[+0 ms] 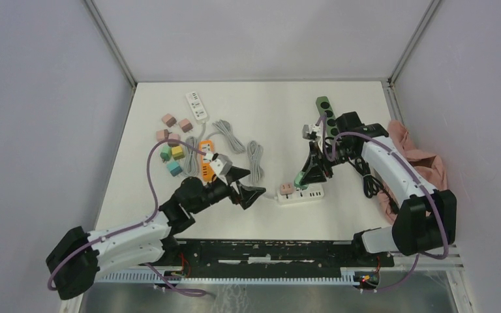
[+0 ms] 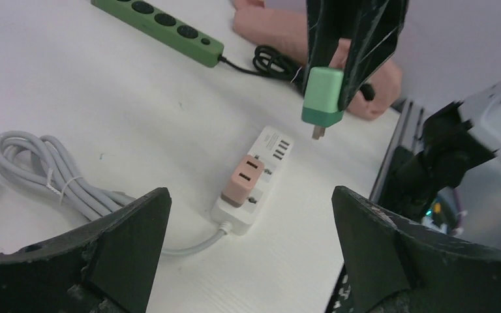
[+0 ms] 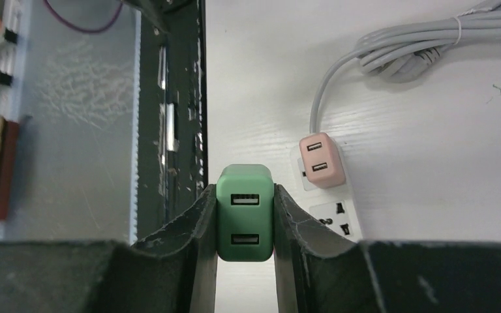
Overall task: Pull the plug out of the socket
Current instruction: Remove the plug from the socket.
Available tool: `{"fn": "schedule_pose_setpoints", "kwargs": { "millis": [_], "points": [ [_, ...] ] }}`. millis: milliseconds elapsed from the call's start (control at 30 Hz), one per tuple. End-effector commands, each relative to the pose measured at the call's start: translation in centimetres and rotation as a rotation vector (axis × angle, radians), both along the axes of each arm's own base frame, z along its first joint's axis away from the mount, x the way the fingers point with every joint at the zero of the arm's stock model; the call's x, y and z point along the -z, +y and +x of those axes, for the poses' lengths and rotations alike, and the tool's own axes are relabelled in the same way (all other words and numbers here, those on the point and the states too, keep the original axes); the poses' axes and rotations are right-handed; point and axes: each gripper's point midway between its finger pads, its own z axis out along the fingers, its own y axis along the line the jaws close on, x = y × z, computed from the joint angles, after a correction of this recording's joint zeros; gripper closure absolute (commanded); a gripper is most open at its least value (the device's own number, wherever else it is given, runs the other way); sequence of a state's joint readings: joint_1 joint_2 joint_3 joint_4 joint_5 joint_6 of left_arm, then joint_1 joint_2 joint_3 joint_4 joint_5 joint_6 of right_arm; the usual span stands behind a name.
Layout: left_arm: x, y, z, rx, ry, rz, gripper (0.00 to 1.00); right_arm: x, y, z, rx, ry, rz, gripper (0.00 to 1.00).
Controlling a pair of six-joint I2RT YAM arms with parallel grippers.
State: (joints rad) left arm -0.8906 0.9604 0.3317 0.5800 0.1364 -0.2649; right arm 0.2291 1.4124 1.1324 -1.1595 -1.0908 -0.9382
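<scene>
So the green plug (image 2: 323,96) is already out of the socket. The right jaws are clenched on its two sides and hold it up in the air, prongs pointing down, well above the white power strip (image 2: 269,158). From the right wrist view you can see its two USB ports facing the camera, squeezed between the black fingers (image 3: 199,228).

The strip lies flat on the worktop (image 1: 267,111), near the front edge. A pink plug (image 2: 244,179) sits in it at the cord end, and the socket next to that one is bare.

The left jaws are released, spread wide and gripping nothing. They sit well above the worktop, to the side of the cord end of the strip, not touching it as far as I can tell.

Other stuff around: a bundled grey cord (image 2: 45,169) to the left of the strip, a green power strip (image 2: 160,23) further back, and a pink cloth (image 1: 424,156) off to the right.
</scene>
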Motion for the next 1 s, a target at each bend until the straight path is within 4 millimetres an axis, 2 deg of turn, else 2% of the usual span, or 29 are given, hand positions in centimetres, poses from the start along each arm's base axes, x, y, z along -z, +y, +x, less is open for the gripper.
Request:
{"fn": "schedule_pose_setpoints", "kwargs": {
  "millis": [0, 167, 267, 367, 500, 633, 800, 967],
  "points": [
    [-2.5, 1.9, -1.0, -0.076, 0.136, -0.253, 0.01, -3.3, 1.9, 0.8, 0.17, 0.208, 0.186, 1.0],
    [-4.3, 3.7, -0.8, -0.16, 0.204, -0.405, 0.01, -4.4, 2.4, 2.2, 0.262, 0.356, 0.238, 0.97],
    [-5.5, 4.0, 0.1, -0.217, 0.227, -0.414, 0.01, -4.0, 2.6, 2.4, 0.281, 0.485, 0.233, 0.96],
    [-5.5, 3.7, 1.0, -0.267, 0.286, -0.376, 0.0, -3.5, 2.7, 2.8, 0.308, 0.559, 0.202, 0.96],
    [-4.9, 2.4, 1.3, -0.257, 0.356, -0.294, 0.04, -2.2, 2.5, 3.7, 0.382, 0.561, 0.151, 0.96],
    [-4.3, 1.1, 1.4, -0.254, 0.374, -0.153, 0.08, -2.1, 2.6, 3.8, 0.386, 0.581, 0.156, 0.95],
    [-2.7, -0.1, 1.0, -0.358, 0.321, 0.072, 0.08, -2.1, 2.6, 3.8, 0.383, 0.58, 0.158, 0.95],
    [-3.1, -2.1, -0.3, -0.381, 0.226, 0.221, 0.13, -2.0, 2.6, 3.8, 0.386, 0.588, 0.157, 0.95]
  ]
}}
